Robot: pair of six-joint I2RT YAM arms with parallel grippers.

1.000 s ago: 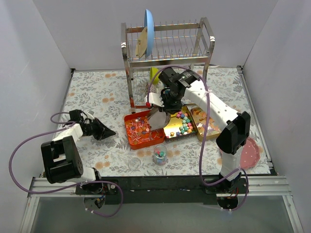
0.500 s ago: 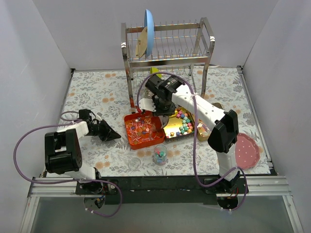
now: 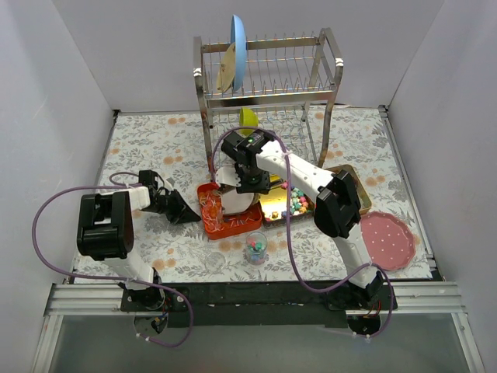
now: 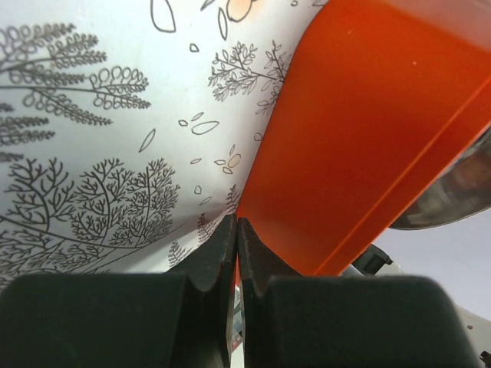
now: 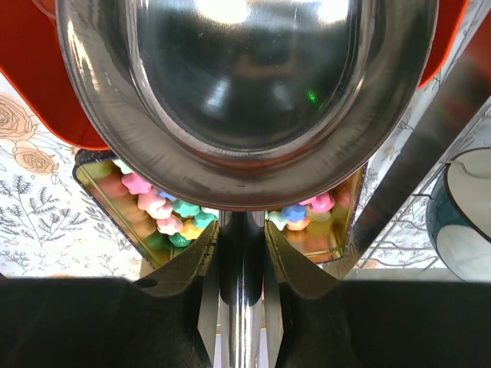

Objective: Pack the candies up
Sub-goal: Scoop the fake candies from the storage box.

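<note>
Three views, and each one gives up something the others don't. From overhead, most of the candies sit heaped in the right half of a gold tin mid-surface. A few more are in a small glass standing in front of it, nearer the arm bases. Just left of the tin is an orange tray, and a steel ladle hangs over it.

What overhead can't settle, the wrist views do, partly. The right wrist view has the right fingers clamped tight on the ladle's handle, its bowl all shiny reflections. Pink, green, blue and yellow candies peek out under its rim. The left wrist view has the left fingers squeezed together with barely a slit, tips right at the tray's edge. Can't tell if the rim is actually caught between them.

The surface is a pale cloth with a leafy floral print. A wire dish rack stands at the back with a blue plate upright in it, and a pink plate lies front right. Plain white walls close in three sides
</note>
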